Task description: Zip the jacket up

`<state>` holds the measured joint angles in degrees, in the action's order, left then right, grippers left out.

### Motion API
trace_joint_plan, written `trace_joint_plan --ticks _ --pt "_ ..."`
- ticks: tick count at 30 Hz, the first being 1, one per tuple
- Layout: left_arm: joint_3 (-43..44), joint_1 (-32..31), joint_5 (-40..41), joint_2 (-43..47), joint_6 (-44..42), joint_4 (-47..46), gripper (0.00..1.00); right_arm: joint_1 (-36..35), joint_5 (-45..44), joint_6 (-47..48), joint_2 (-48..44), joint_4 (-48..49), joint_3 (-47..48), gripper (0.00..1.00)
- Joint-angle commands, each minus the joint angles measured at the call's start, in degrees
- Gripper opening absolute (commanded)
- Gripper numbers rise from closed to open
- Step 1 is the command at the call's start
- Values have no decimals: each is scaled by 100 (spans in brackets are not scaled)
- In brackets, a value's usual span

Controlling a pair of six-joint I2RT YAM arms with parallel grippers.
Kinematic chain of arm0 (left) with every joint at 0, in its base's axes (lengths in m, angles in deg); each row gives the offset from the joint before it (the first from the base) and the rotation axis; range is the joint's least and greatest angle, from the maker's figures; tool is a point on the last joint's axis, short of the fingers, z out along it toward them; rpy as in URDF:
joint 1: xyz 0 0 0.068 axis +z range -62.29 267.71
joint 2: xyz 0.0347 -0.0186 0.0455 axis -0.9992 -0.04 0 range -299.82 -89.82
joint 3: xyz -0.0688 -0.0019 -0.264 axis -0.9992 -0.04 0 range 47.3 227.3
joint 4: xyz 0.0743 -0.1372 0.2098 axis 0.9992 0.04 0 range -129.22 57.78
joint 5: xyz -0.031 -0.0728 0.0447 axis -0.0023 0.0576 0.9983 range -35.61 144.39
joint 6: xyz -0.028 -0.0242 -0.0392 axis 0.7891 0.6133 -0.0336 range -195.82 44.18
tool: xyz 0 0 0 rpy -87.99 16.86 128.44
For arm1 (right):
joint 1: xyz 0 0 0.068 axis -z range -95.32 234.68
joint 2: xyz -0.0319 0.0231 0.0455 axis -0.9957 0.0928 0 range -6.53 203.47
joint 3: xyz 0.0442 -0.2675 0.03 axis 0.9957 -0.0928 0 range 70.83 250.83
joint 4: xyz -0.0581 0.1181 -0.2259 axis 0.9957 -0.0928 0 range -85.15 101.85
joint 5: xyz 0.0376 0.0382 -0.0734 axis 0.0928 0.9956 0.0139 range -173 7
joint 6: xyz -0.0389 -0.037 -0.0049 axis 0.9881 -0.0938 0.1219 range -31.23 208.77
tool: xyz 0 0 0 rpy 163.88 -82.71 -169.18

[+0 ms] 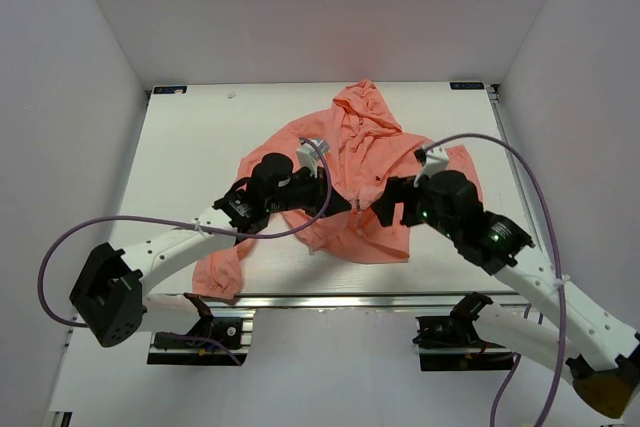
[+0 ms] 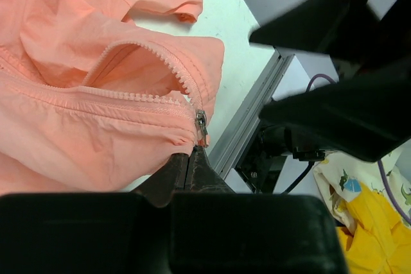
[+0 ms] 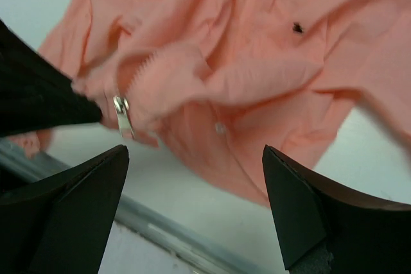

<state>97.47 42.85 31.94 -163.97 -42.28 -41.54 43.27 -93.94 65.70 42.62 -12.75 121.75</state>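
The salmon-pink jacket lies on the white table, hood toward the back and front side up. Its zipper is open at the lower end, and the teeth curve apart in the left wrist view. The metal zipper slider hangs at the hem, and it also shows in the right wrist view. My left gripper is shut on the hem just below the slider. My right gripper is open and empty, hovering just right of the slider above the lower front panel. The dark chest mark shows.
The table's metal front rail runs just below the jacket hem, close to both grippers. One sleeve trails to the front left edge. A yellow patterned cloth lies below the table. White walls close in the back and sides.
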Motion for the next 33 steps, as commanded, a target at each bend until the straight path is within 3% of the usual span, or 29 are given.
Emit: trace_joint_plan --ticks 1,6,9,13,17,19,27,33 --pt "-51 -14 92 313 39 -13 0 -139 39 -276 -703 -677 -204 90" --pt "-227 -14 49 296 267 -285 0 -297 995 -382 -1118 -239 -1064 89" --pt "-262 -14 57 287 294 -303 0 -631 928 -523 -907 261 -1364 89" --pt "-324 -14 92 322 328 -303 0 -1324 164 -593 -556 973 -1392 89" --pt "-420 -23 14 331 390 -444 0 -2098 -1178 -672 -47 1343 -1400 88" --pt "-438 -14 5 366 408 -444 0 -2318 -1689 -787 103 1632 -1505 83" --pt "-500 -14 48 550 390 -418 0 -2504 -2492 -1086 341 2196 -1716 58" --pt "-500 -14 31 568 399 -470 0 -2504 -2536 -1094 570 2371 -1708 52"
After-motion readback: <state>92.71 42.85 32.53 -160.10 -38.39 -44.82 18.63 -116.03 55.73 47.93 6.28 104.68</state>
